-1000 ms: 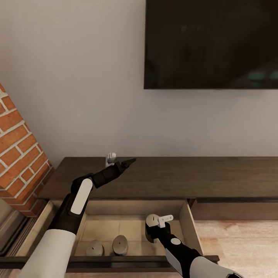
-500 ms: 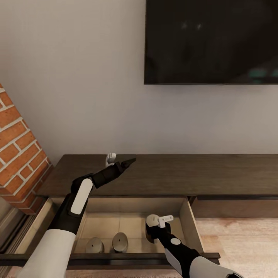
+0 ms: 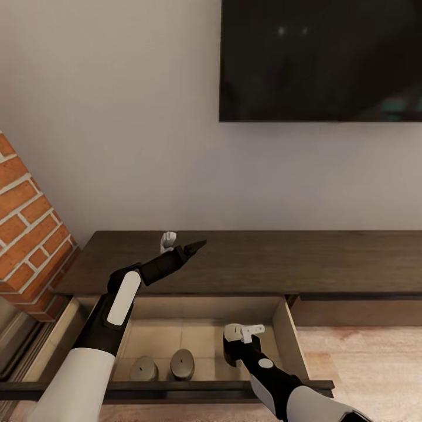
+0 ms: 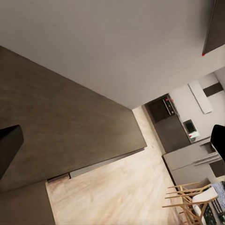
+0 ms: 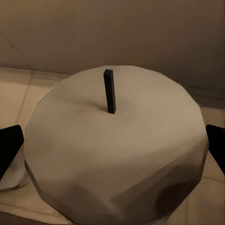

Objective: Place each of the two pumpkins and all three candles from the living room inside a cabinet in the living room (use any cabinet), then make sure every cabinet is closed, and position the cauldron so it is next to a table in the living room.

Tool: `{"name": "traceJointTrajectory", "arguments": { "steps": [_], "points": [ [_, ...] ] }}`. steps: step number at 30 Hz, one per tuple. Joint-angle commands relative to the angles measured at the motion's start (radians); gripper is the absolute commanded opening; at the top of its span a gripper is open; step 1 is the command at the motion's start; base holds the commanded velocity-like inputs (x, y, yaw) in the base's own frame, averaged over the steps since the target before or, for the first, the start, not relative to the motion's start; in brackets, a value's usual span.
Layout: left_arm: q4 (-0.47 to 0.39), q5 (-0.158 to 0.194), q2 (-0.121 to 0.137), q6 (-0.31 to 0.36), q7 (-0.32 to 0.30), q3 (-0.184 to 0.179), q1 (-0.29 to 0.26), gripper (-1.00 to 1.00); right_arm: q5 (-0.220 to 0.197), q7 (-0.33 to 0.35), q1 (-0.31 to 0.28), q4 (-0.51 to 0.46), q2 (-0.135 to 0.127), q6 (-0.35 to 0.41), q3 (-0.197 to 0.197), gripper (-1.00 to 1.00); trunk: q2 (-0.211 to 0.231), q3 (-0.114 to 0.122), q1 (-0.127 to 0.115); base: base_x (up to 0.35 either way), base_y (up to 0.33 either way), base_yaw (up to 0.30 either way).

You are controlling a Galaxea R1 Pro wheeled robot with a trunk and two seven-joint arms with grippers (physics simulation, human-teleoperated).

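The long dark-brown cabinet (image 3: 293, 258) stands against the wall with its left drawer (image 3: 283, 334) pulled open. Two greyish candles (image 3: 143, 369) (image 3: 183, 363) stand side by side on the drawer's pale floor near its front. My right gripper (image 3: 234, 337) hangs inside the drawer toward its right side, shut on a third candle (image 5: 112, 154), whose dark wick points up between the two black fingertips (image 5: 9, 145). My left gripper (image 3: 198, 244) hovers open over the cabinet's top, nothing between its fingers (image 4: 8, 146). The pumpkins, cauldron and table are out of view.
A big black TV (image 3: 319, 58) hangs on the wall above the cabinet. A red brick fireplace side (image 3: 29, 234) stands at the left, close to the drawer. Pale wood floor (image 3: 363, 363) lies to the right. The kitchen shows far off in the left wrist view.
The whole picture has slid upward a little, so the camera moved. Against the drawer, my right gripper with its candle sits slightly lower. The two candles in the drawer stay put.
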Motion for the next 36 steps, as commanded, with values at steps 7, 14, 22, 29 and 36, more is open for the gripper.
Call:
{"name": "traceJointTrajectory", "arguments": {
  "steps": [7,14,22,29,36],
  "points": [
    [0.000,0.000,-0.001,0.000,0.000,0.000,0.000,1.00,-0.003,0.000,-0.025,0.009,0.002,0.001,0.001,-1.00,0.000,-0.011,0.000,0.000,0.000,0.000],
    [0.000,0.000,-0.001,0.000,0.000,0.000,0.000,1.00,-0.005,0.000,-0.025,0.009,0.001,-0.001,0.001,-1.00,0.000,-0.022,0.000,0.000,0.000,0.000],
    [0.000,0.000,0.000,0.000,0.000,0.000,0.000,1.00,-0.005,0.000,-0.025,0.009,0.001,-0.001,0.001,-1.00,0.000,-0.035,0.000,0.000,0.000,0.000],
    [0.000,0.000,0.000,0.000,0.000,0.000,0.000,1.00,-0.005,0.000,-0.025,0.008,0.002,-0.002,0.000,-1.00,0.000,-0.046,0.000,0.000,0.000,0.000],
    [0.000,0.000,0.000,0.000,0.000,0.000,0.000,1.00,-0.002,0.000,-0.024,-0.001,0.002,-0.023,-0.002,-1.00,0.000,-0.057,0.000,0.000,0.000,0.000]
  ]
}}
